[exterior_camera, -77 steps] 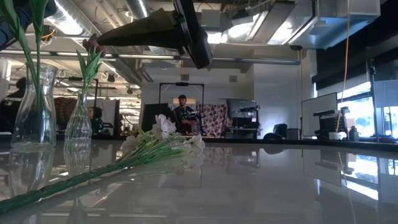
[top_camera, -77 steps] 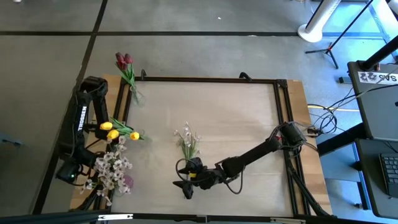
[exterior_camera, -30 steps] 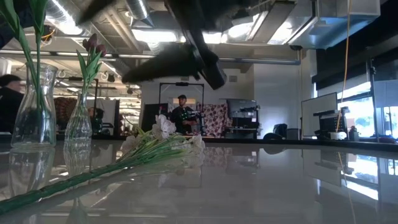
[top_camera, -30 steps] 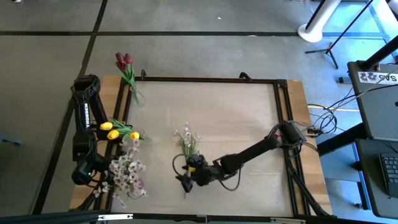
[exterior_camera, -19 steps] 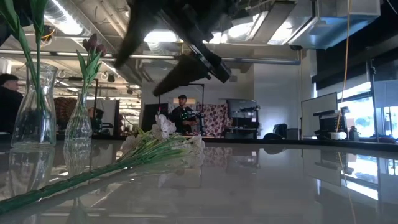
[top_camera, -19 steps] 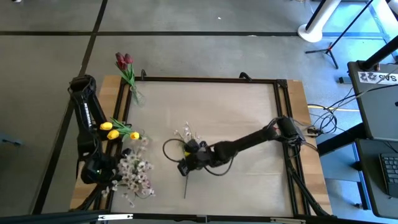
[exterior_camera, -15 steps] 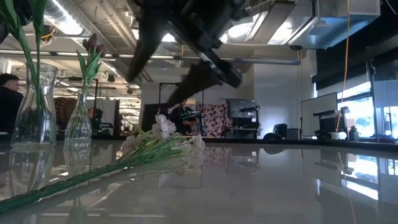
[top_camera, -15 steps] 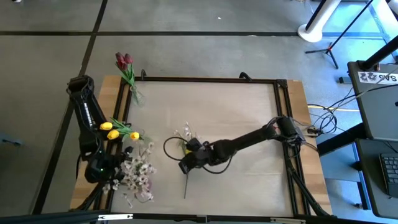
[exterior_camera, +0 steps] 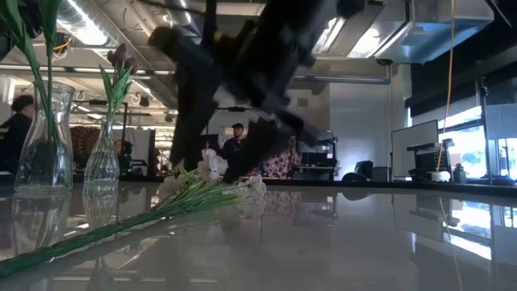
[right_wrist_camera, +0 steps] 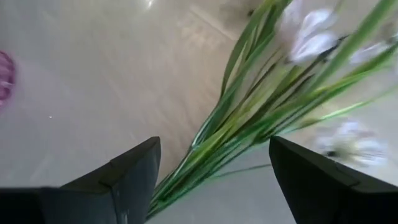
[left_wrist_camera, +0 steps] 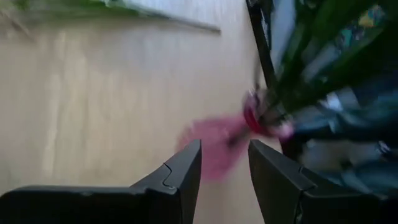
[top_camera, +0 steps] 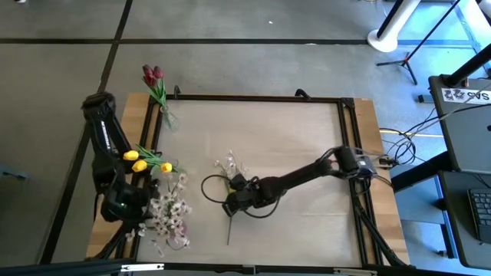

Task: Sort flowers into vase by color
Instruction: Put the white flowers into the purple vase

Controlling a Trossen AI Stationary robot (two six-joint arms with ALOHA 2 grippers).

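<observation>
The right gripper (top_camera: 229, 205) is reaching over the white spray (top_camera: 230, 175) lying near the middle of the worktop (top_camera: 291, 146), so the step in hand looks like picking up that spray. Its fingers (right_wrist_camera: 127, 177) are standing wide apart, with the bundle of thin green stalks (right_wrist_camera: 233, 140) running between them in the right wrist view; nothing is clamped yet. The next move, as I judge it, calls for lowering until the fingers straddle the stalks just below the blossoms, then closing gently, since the stalks are slim and springy and could roll out sideways.

The left gripper (top_camera: 123, 205) is hovering at the left edge beside a bunch of white and pinkish blossoms (top_camera: 167, 211). Its fingers (left_wrist_camera: 180, 174) are standing a little apart, and I cannot tell whether they are holding anything.

The spray is a fan of narrow, glossy green blades tipped with small soft white blooms. The worktop is pale, smooth and shiny enough to be mirroring the flowers in the low view. Two clear glass vases (exterior_camera: 44, 149) with narrow necks are standing at the left, each holding upright stalks; red tulips (top_camera: 152, 74) are sitting at the far-left corner and yellow tulips (top_camera: 146, 159) at the left edge.
</observation>
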